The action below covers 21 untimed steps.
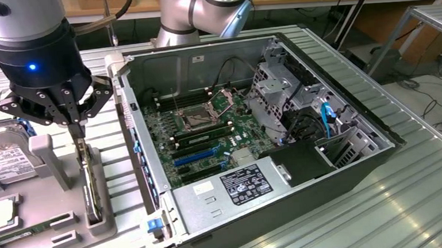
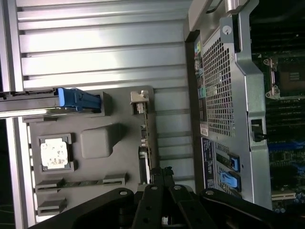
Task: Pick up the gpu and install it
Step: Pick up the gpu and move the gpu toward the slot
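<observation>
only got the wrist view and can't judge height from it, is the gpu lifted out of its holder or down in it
observer: Down in it. In the exterior view the gpu stands on edge in a slot of the gray holder, with the gripper closed above its top edge.
operator: i barely see inside the case, anything sitting in the expansion slots
observer: No. The blue slots in the computer case look empty.

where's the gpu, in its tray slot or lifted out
in: the gpu stands on edge in the grey tray slot, gripper shut above its top edge
</observation>
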Motion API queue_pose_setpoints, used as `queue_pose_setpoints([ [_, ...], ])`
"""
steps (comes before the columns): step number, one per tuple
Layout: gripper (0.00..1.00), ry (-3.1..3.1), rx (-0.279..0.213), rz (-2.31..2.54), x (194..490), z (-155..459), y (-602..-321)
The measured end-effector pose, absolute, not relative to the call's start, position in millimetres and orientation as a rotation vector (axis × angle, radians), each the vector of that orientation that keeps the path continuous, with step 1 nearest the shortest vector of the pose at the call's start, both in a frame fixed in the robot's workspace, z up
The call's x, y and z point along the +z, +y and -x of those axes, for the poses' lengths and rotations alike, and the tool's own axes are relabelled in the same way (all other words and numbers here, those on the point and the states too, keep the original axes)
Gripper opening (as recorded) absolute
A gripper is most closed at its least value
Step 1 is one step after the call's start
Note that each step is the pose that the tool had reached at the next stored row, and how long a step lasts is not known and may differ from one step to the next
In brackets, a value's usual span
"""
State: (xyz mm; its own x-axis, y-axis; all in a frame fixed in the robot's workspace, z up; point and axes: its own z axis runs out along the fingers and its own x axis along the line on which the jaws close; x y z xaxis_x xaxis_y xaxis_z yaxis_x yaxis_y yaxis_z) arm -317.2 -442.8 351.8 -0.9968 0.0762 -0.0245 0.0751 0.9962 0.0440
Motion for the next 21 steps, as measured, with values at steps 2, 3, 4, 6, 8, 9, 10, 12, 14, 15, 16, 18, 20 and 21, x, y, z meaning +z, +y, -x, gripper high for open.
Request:
queue_pose_setpoints([
  [2,0.11,3.112,0.067,-0.118,349,317,-443],
  [3,0.11,3.112,0.067,-0.118,348,317,-443],
  [4,0.11,3.112,0.067,-0.118,347,317,-443],
  [6,0.11,3.112,0.067,-0.118,342,317,-443],
  [8,0.11,3.112,0.067,-0.118,339,317,-443],
  [9,0.11,3.112,0.067,-0.118,338,317,-443],
  [10,0.11,3.112,0.067,-0.118,337,317,-443],
  [12,0.11,3.112,0.067,-0.118,334,317,-443],
  [14,0.11,3.112,0.067,-0.118,331,317,-443],
  [15,0.11,3.113,0.067,-0.118,329,317,-443],
  [16,0.11,3.113,0.067,-0.118,328,317,-443],
  [18,0.11,3.113,0.067,-0.118,324,317,-443],
  [20,0.11,3.113,0.067,-0.118,320,317,-443],
  [21,0.11,3.112,0.067,-0.118,319,317,-443],
])
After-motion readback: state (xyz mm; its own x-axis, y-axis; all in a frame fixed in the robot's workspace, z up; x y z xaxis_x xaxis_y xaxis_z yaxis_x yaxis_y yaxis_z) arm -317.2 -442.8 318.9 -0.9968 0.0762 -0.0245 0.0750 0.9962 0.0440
